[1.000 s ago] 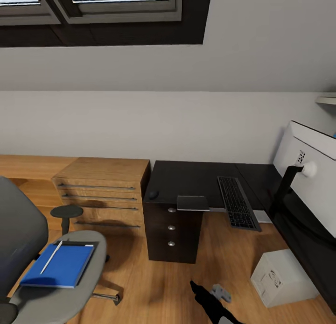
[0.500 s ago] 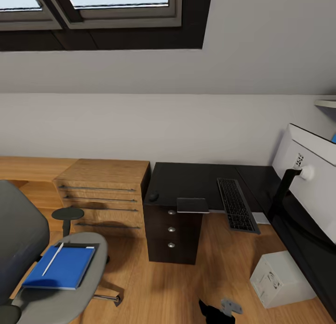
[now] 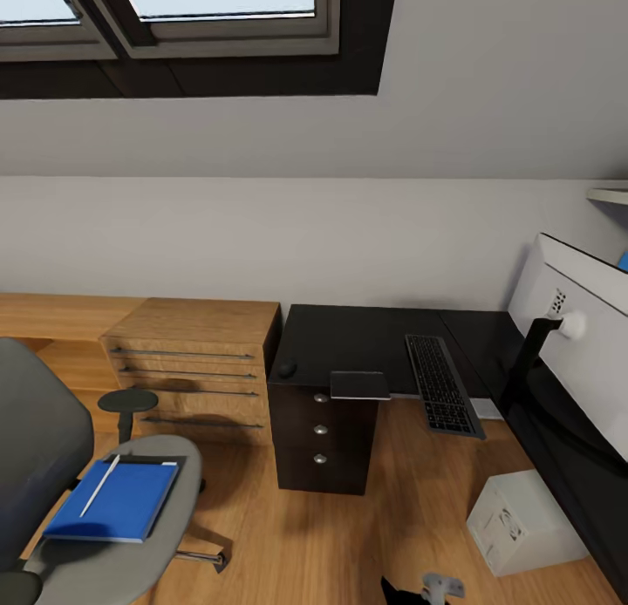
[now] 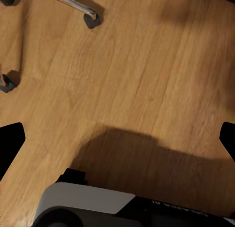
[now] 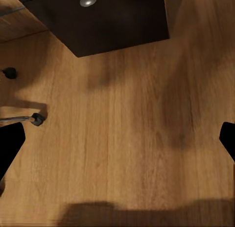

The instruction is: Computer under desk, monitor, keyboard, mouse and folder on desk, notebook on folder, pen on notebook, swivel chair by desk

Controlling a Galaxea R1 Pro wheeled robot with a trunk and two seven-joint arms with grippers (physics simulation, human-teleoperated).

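Blue folder (image 3: 112, 500) w/ pen (image 3: 99, 485) lies on swivel chair (image 3: 52, 465) seat, left of black table (image 3: 366, 335), nearer left arm; both tools (image 4: 117, 138) (image 5: 117, 138) spread wide, empty, over wood floor (image 3: 349, 526)

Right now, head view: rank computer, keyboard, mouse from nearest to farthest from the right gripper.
From the right gripper, low in the head view:
1. computer, on the floor just to its right.
2. keyboard, ahead on the desk, overhanging the front edge.
3. mouse, at the desk's front left corner.
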